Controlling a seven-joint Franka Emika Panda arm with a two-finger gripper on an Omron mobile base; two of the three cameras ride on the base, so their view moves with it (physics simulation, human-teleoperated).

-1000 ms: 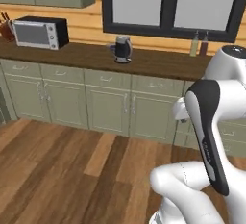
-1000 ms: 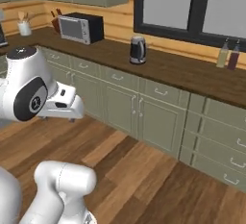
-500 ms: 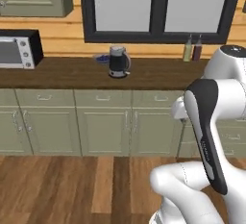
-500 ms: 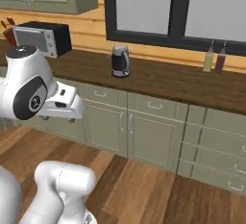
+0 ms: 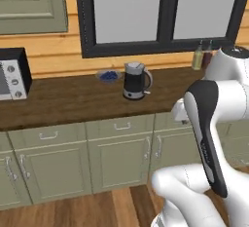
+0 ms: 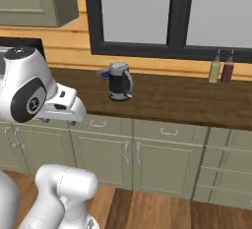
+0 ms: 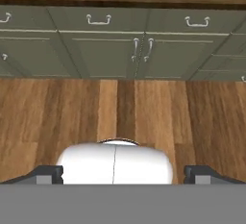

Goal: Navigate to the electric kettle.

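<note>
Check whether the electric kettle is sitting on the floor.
No, the electric kettle stands on the dark wooden counter below the window.

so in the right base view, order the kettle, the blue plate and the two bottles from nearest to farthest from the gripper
Measured from the hand, low on the left:
1. electric kettle, on the counter just up and right of it.
2. blue plate, behind the kettle near the wall.
3. two bottles, far right under the window; the pair stands side by side, too close to split.
</note>
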